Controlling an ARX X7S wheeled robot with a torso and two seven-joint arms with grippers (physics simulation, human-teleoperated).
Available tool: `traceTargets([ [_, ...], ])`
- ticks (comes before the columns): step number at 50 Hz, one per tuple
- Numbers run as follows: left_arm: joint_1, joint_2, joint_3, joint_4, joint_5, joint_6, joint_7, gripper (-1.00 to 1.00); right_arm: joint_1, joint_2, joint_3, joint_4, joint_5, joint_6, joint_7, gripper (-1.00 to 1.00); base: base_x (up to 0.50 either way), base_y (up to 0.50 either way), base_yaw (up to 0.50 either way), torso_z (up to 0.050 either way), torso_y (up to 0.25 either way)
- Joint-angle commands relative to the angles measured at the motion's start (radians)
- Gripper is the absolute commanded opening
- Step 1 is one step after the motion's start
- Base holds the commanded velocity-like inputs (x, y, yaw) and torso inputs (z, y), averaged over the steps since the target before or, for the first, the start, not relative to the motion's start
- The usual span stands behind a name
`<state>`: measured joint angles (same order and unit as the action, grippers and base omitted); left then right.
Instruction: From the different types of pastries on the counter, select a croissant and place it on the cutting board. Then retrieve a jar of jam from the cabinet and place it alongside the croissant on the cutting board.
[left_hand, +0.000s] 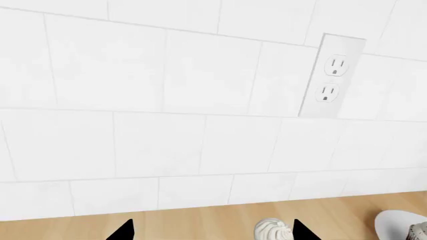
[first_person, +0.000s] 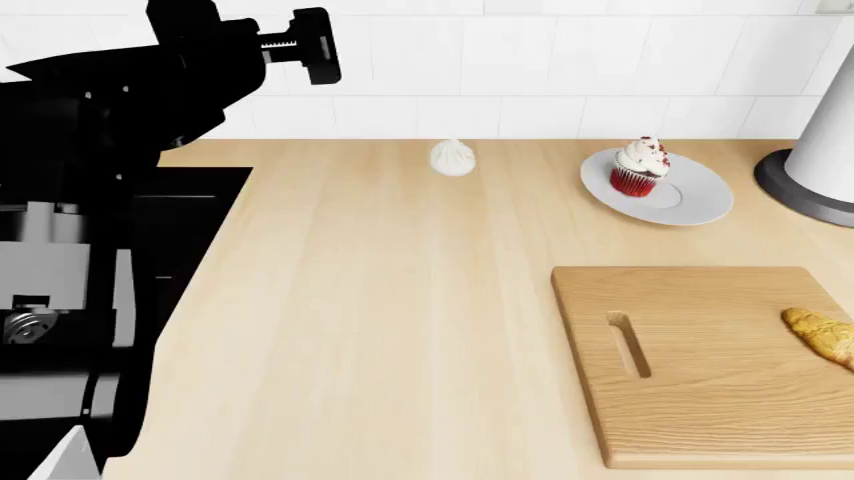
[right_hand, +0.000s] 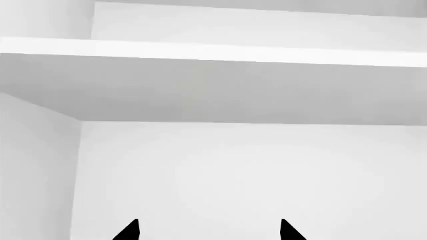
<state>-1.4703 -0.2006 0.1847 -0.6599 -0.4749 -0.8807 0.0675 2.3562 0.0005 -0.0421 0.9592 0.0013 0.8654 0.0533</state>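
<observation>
on the right side of the counter (first_person: 400, 330) the cutting board (first_person: 707, 365) lies flat, its slot-shaped handle hole toward the middle of the counter. the croissant (first_person: 821, 335) rests on the board near its far right edge, partly cut off by the edge of the head view. nothing else sits on the board.

further back, near the tiled wall (first_person: 534, 60), a red-cased cupcake (first_person: 638, 167) with white frosting stands on a pale plate (first_person: 694, 200). to its left, alone on the bare wood, is the small white bun (first_person: 453, 158). a white cylinder on a dark round base (first_person: 817, 160) stands at the far right, behind the board.

the left arm (first_person: 120, 110) fills the left side of the head view, raised over a dark cooktop (first_person: 187, 230). its wrist camera faces the tiled wall with a white double outlet (left_hand: 331, 77). the left gripper (left_hand: 213, 231) shows only two black fingertips (left_hand: 124, 231), spread well apart with nothing between them; the bun's top (left_hand: 272, 231) peeks up just beside one tip, with the plate's rim (left_hand: 393, 225) off to the side.

the right gripper (right_hand: 209, 231) is out of the head view. its wrist camera looks into a white cabinet with a shelf (right_hand: 213, 50) overhead. its two tips (right_hand: 129, 231) are likewise parted and empty. the jar of jam is in none of the views.
</observation>
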Motion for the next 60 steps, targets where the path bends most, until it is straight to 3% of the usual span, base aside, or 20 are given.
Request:
traceTargets([
  [1, 0.002, 0.005, 0.002, 0.015, -0.009, -0.009, -0.003, 1.0, 0.0, 0.0, 0.009, -0.017, 0.016, 0.11, 0.081, 1.0, 0.0, 0.0, 0.0, 0.0, 0.0],
  [11, 0.001, 0.008, 0.007, 0.015, -0.012, -0.008, -0.002, 1.0, 0.0, 0.0, -0.011, -0.026, -0.017, 0.181, -0.002, 1.0, 0.0, 0.0, 0.0, 0.0, 0.0],
  [28, -0.007, 0.011, 0.013, 0.01, -0.017, -0.006, -0.002, 1.0, 0.0, 0.0, 0.002, -0.041, 0.007, 0.314, 0.13, 1.0, 0.0, 0.0, 0.0, 0.0, 0.0],
  [43, -0.002, 0.012, 0.017, 0.017, -0.024, -0.009, -0.006, 1.0, 0.0, 0.0, 0.009, -0.043, 0.022, 0.332, 0.217, 1.0, 0.0, 0.0, 0.0, 0.0, 0.0],
  [45, -0.001, 0.012, 0.018, 0.018, -0.025, -0.01, -0.006, 1.0, 0.0, 0.029, 0.026, 0.076, -0.052, 0.202, 0.132, 1.0, 0.0, 0.0, 0.0, 0.0, 0.0],
  [48, -0.001, 0.012, 0.019, 0.02, -0.026, -0.01, -0.007, 1.0, 0.0, 0.049, 0.027, 0.133, -0.076, 0.148, 0.08, 1.0, 0.0, 0.0, 0.0, 0.0, 0.0],
  [60, -0.003, 0.011, 0.021, 0.022, -0.031, -0.011, -0.01, 1.0, 0.0, 0.056, 0.028, 0.143, -0.076, 0.178, 0.009, 1.0, 0.0, 0.0, 0.0, 0.0, 0.0],
])
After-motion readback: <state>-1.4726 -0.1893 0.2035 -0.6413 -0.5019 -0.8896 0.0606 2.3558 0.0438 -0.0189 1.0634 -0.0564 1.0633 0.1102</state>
